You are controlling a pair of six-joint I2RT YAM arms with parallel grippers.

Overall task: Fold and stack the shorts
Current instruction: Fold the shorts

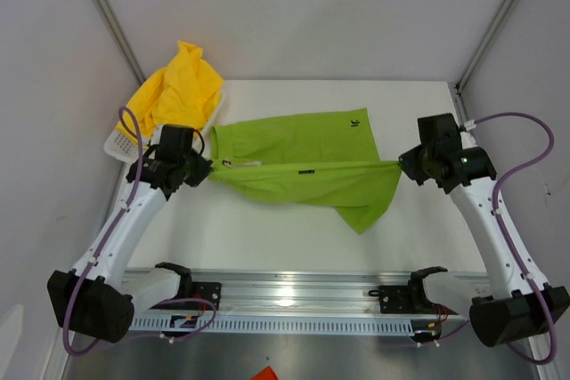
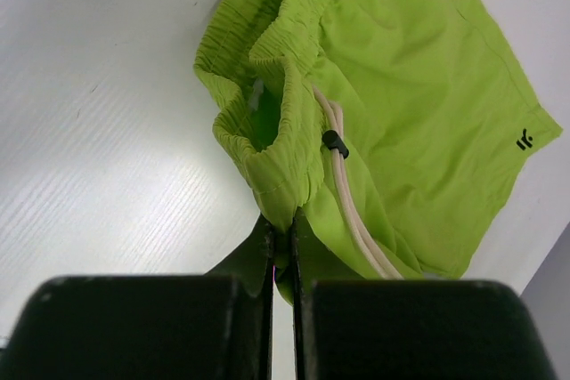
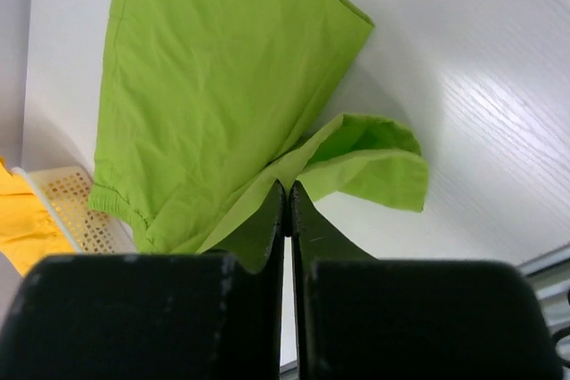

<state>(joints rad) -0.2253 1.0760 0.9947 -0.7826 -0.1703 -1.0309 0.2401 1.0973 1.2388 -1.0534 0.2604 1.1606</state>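
Left jaws on lime shorts (image 2: pixel 419 77); cord toggle (image 2: pixel 334 143) in left-wrist and top views

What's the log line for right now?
left jaws: shut on green shorts waistband | right jaws: shut on other end | yellow shorts: on basket

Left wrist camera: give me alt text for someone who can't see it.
The left gripper is shut on the waistband of lime green shorts spread over a white table. A white drawstring trails from it; a small dark logo shows at right.

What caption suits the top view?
Left gripper and right gripper hold the green shorts taut between them; yellow shorts lie over the basket.
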